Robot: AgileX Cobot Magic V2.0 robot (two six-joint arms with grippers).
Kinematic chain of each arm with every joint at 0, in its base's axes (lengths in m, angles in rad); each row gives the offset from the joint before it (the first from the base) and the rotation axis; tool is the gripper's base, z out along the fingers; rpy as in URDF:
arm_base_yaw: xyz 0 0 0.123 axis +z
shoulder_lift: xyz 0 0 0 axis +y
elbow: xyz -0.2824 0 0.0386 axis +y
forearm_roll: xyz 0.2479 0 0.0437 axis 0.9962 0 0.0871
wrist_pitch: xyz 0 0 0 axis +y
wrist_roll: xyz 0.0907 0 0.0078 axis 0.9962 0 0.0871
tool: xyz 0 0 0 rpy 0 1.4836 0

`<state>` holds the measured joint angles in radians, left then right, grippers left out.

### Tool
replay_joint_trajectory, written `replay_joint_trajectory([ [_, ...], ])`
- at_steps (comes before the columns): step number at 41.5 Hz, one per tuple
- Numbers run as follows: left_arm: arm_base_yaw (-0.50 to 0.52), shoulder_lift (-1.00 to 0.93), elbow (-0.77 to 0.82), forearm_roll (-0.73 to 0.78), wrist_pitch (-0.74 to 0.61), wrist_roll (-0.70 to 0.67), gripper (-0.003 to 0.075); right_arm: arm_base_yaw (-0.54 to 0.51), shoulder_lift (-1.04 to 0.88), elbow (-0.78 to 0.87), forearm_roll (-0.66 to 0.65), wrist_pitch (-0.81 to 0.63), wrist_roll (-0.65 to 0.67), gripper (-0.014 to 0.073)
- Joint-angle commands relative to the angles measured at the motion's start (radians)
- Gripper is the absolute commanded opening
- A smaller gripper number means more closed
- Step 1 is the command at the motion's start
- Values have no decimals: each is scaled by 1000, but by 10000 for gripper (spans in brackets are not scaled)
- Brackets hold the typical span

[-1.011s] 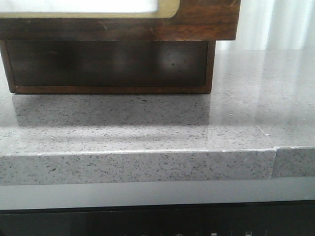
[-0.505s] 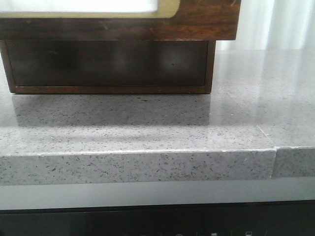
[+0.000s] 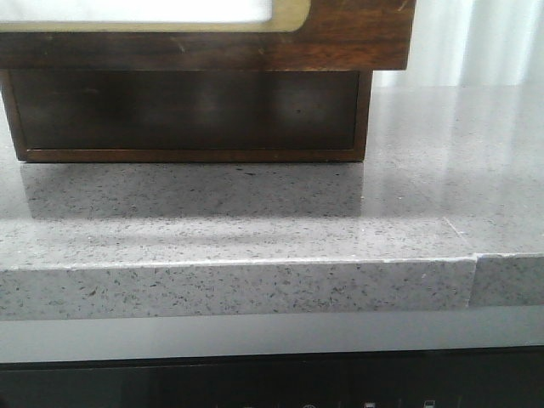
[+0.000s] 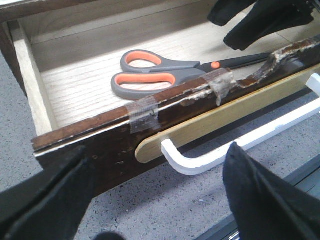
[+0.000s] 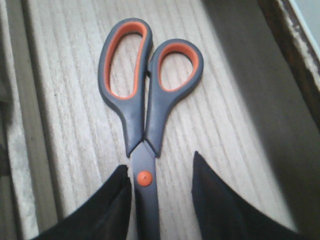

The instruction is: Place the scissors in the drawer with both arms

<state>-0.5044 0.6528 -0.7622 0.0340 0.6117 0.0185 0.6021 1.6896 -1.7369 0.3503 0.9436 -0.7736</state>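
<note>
The scissors (image 4: 155,72) lie flat on the pale wood floor of the open drawer (image 4: 100,135), handles towards its end wall. In the right wrist view the scissors (image 5: 145,100) lie between my right gripper's (image 5: 160,162) open fingers, which straddle the blade by the orange pivot; one finger (image 5: 117,200) is close to the blade, the other stands apart. My right gripper also shows in the left wrist view (image 4: 260,20), above the blades. My left gripper (image 4: 157,167) is open and empty outside the drawer front, around its white handle (image 4: 200,162) without touching it. The front view shows part of the drawer's dark front (image 3: 357,34).
The drawer stands pulled out over a dark wooden cabinet frame (image 3: 187,110) on a grey speckled countertop (image 3: 255,212) with a thick front edge (image 3: 255,289). Clear tape (image 4: 142,112) patches the chipped top edge of the drawer front. A black strip (image 3: 255,387) runs below the counter.
</note>
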Motion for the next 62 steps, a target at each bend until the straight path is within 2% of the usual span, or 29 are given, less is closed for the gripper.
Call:
replay_joint_trajectory([
  [1,-10,-1,-36,-2,-82,-13,526,-10,-59,-32,15,-54,1,330],
  [12,-10,-1,-36,-2,-82,-13,526,-26,-135,-32,15,-49,111,330],
  [25,-10,-1,-36,-2,-82,-13,526,-116,-296,-8,13,50,385,330],
  [41,-10,-1,-36,-2,-82,-13,526,-135,-635,308,-22,-23,413,330],
  [52,-10,-1,-36,-2,-82,-13,526,-135,-856,527,-176,-9,588,330],
  [62,-10,-1,-36,-2,-82,-13,526,-135,-1023,674,-176,-10,591,330],
])
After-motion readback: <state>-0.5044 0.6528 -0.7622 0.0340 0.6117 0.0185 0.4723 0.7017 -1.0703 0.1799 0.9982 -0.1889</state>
